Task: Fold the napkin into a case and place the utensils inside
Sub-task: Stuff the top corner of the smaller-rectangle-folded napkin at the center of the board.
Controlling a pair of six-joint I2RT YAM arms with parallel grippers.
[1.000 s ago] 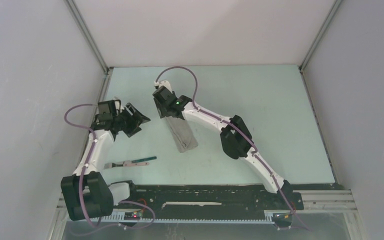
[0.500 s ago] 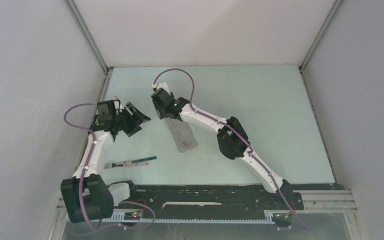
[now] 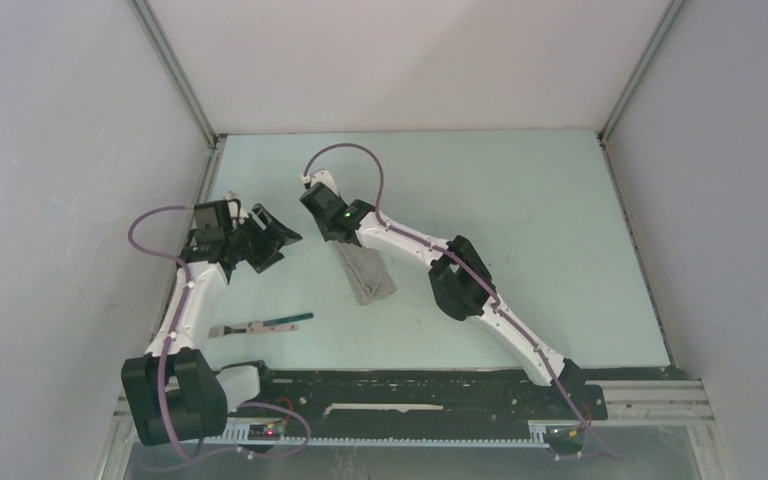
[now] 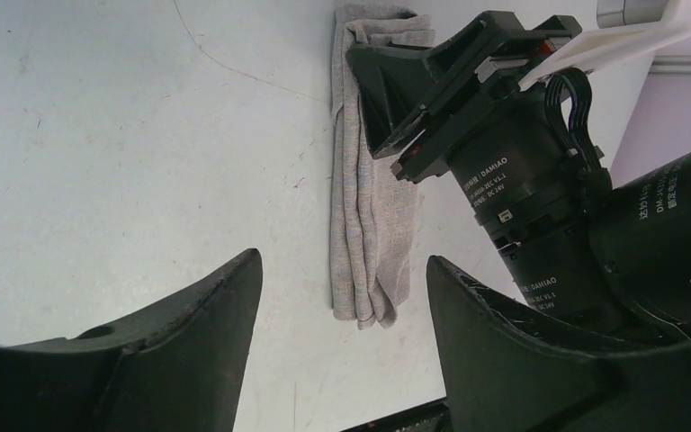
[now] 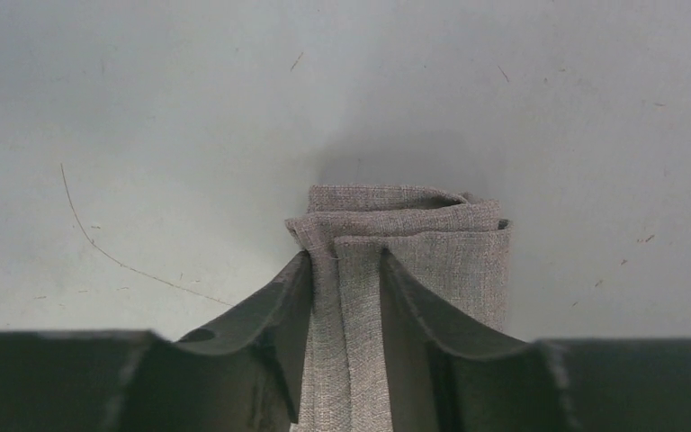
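Pinching only the upper layer matters here: the right gripper (image 5: 345, 257) sits narrow on a strip of the folded napkin (image 5: 441, 261) directly beneath it, so lift gently without dragging the stack. The left gripper (image 4: 342, 261) hangs wide and empty, napkin just ahead, utensils (image 3: 265, 325) on the near side of the bench (image 3: 520, 200).

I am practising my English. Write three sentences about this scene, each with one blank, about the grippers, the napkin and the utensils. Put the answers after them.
1. The ___ gripper has cloth of the folded napkin between its fingers.
2. The left gripper is ___ and holds nothing.
3. The utensils lie on the table, nearest the ___ arm's base.

Missing words: right; open; left
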